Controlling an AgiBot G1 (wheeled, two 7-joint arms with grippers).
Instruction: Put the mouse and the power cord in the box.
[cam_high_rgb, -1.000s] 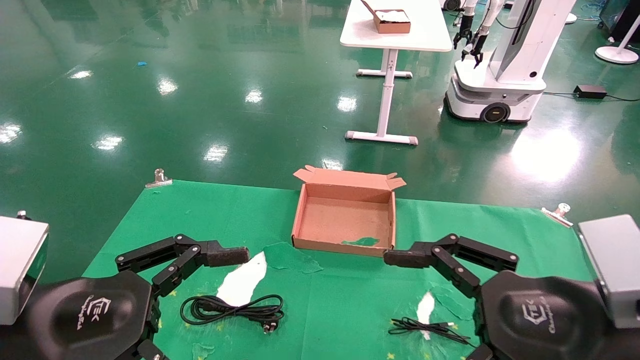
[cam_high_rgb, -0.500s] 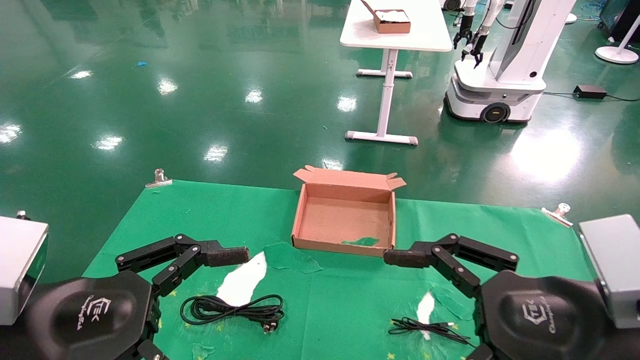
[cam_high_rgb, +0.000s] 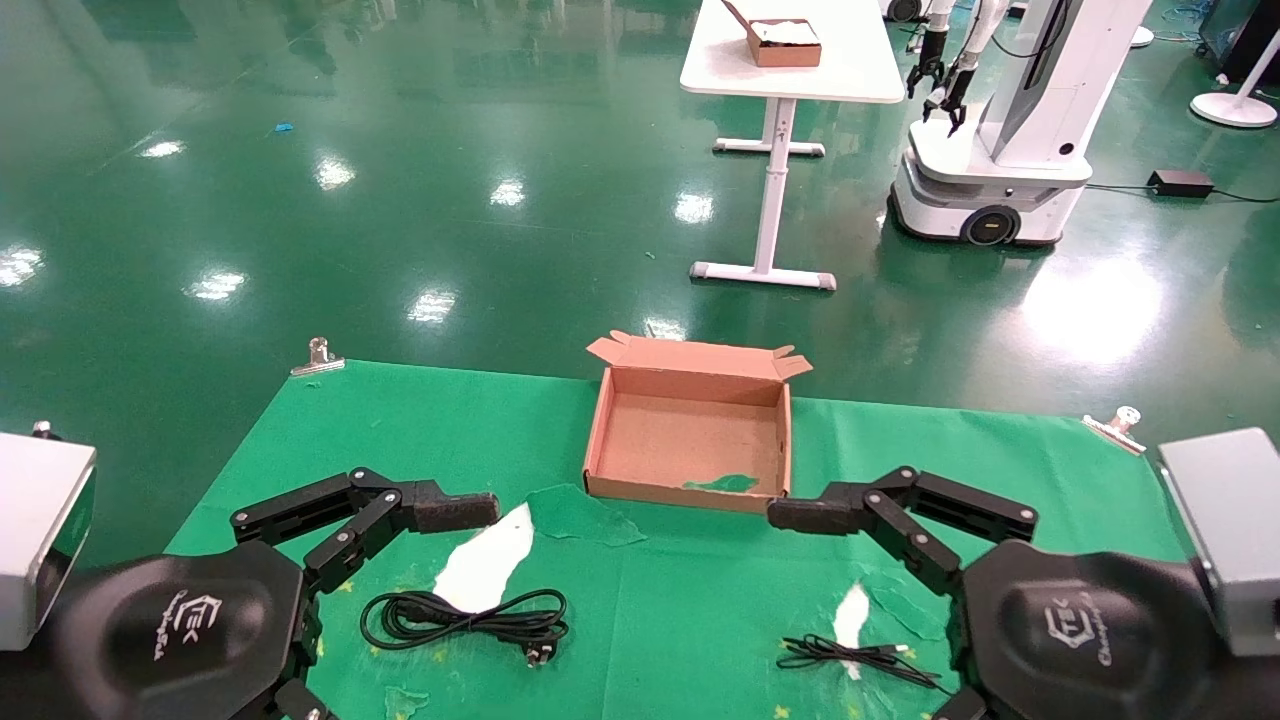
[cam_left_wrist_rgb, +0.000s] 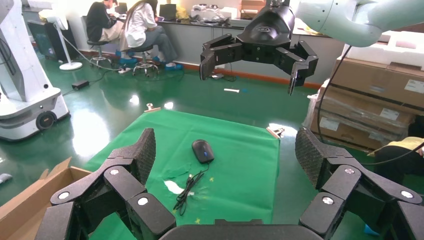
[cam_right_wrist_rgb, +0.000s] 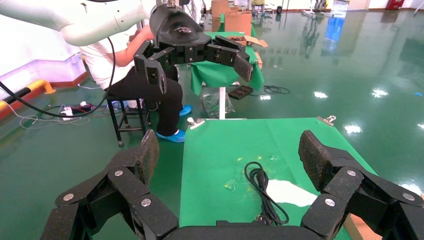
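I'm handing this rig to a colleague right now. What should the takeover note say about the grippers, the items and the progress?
Left gripper: open, empty, hovering over the green cloth above the near left.
Right gripper: open, empty, near the box's front right corner.
Power cord: coiled on the cloth at near left.
Mouse: on the cloth at near right, seen in the left wrist view; the head view shows only its thin cable.
Box: open, holding only a green scrap.
Done: nothing. Left: put both items in the box.
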